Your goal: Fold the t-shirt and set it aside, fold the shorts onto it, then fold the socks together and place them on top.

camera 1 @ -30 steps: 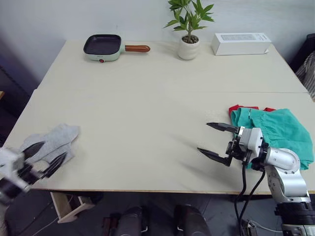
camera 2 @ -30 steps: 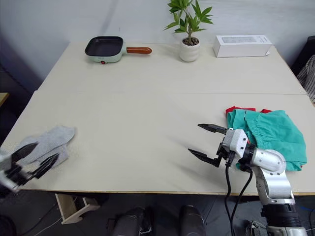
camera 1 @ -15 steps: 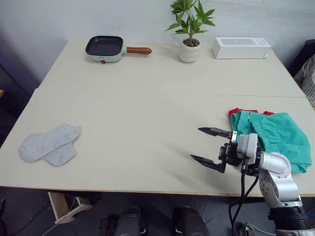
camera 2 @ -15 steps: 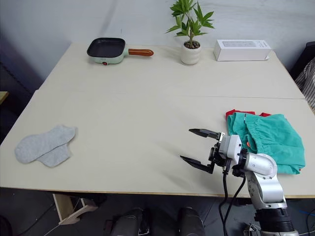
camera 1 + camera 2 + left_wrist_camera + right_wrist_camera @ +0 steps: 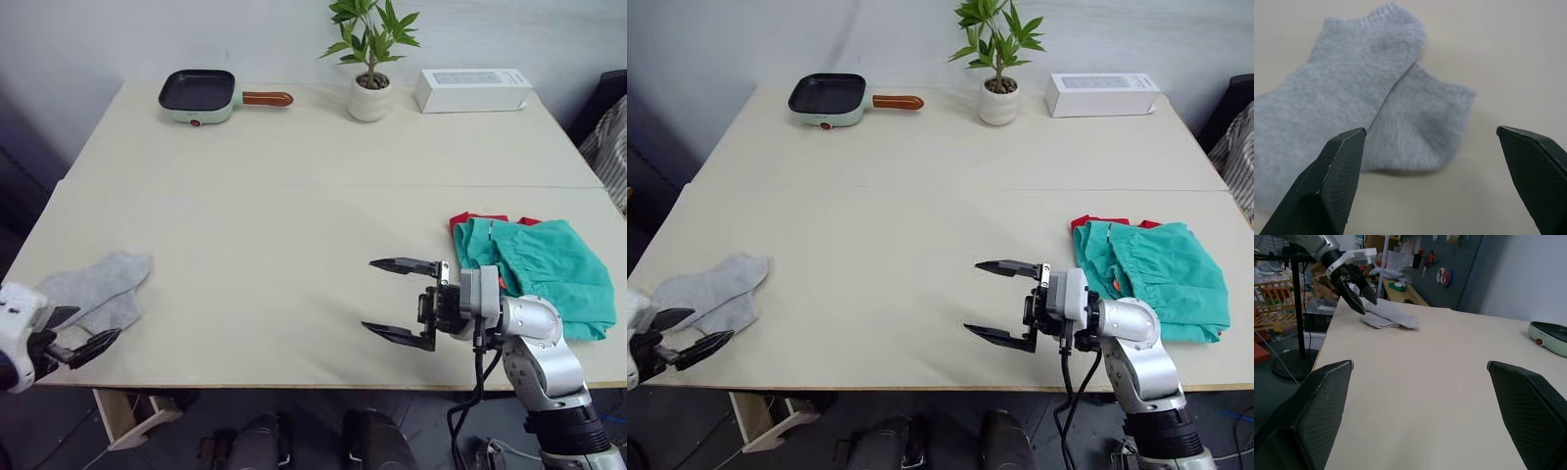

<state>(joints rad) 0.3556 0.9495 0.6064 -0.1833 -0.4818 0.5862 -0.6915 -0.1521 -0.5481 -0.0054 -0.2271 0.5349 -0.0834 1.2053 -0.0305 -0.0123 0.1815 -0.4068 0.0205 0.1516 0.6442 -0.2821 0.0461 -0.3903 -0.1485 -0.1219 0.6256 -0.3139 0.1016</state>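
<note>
Two grey socks [image 5: 91, 291] lie overlapped near the front left corner of my table [image 5: 294, 196], one across the other, soft ribbed knit with rounded toes. My left gripper [image 5: 76, 335] hangs at the table's front edge just beside them, fingers spread and holding nothing. From my left wrist I get what my head cannot: the fine weave of the knit, the ribbed cuff of the upper sock [image 5: 1352, 73], and my two black faceted fingertips [image 5: 1342, 166] apart on either side, above the socks.

My right gripper [image 5: 397, 299] hovers over bare tabletop toward the front right, fingers wide apart and empty. Its wrist camera looks low across the matte cream surface to the far socks and my left gripper [image 5: 1354, 289] beside them, with a cluttered workshop behind.

Just behind my right wrist, the teal shorts [image 5: 544, 274] lie folded with a gathered waistband on the red t-shirt [image 5: 480, 217], whose edges peek out at the back. Along the far edge stand a mint-green square pan [image 5: 201, 94] with a wooden handle, a potted plant [image 5: 370, 59] in a white pot, and a white box [image 5: 472, 89].
</note>
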